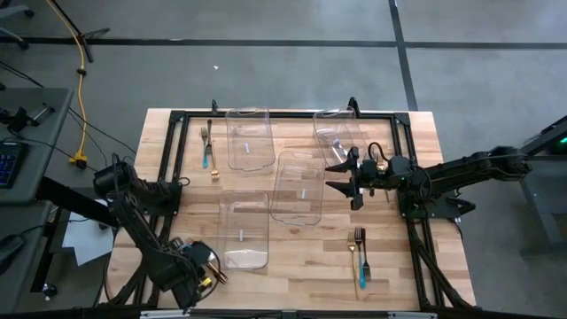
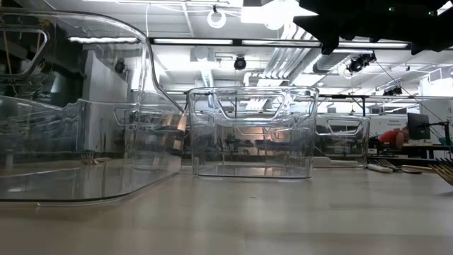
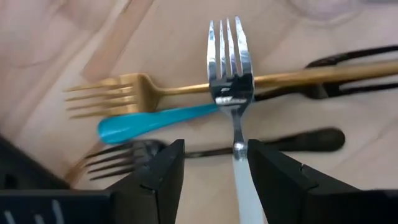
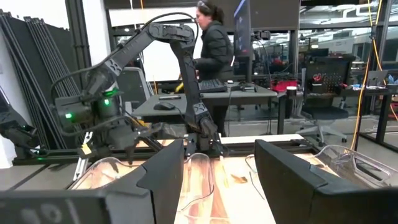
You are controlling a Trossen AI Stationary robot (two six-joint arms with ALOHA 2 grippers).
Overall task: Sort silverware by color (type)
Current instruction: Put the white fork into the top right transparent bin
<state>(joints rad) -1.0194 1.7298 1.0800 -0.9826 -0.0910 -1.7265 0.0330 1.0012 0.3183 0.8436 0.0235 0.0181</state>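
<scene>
Silverware lies in a small pile at the table's near left corner: a silver fork [image 3: 231,62] with a pale handle on top, crossing a gold fork [image 3: 186,88], a teal handle [image 3: 155,122] and black forks [image 3: 124,159]. My left gripper [image 3: 214,177] [image 1: 200,276] points down over this pile, open, one finger on each side of the silver fork's handle. My right gripper [image 1: 342,177] [image 4: 219,180] hangs open above the table's right middle, with nothing between its fingers. My left gripper comes from above with its fingers along the silver fork's pale handle [image 3: 244,180], just below the neck. The handle runs close beside one finger [image 3: 273,180]. I cannot tell whether that finger touches it. The fork lies flat on the pile.
Several clear plastic bins stand on the table [image 1: 390,283]: far left [image 1: 248,137], far right [image 1: 337,133], middle [image 1: 297,186], near left [image 1: 244,229]. More forks lie at the far left [image 1: 208,149] and near right [image 1: 360,255]. A person stands beyond the table [image 4: 214,37].
</scene>
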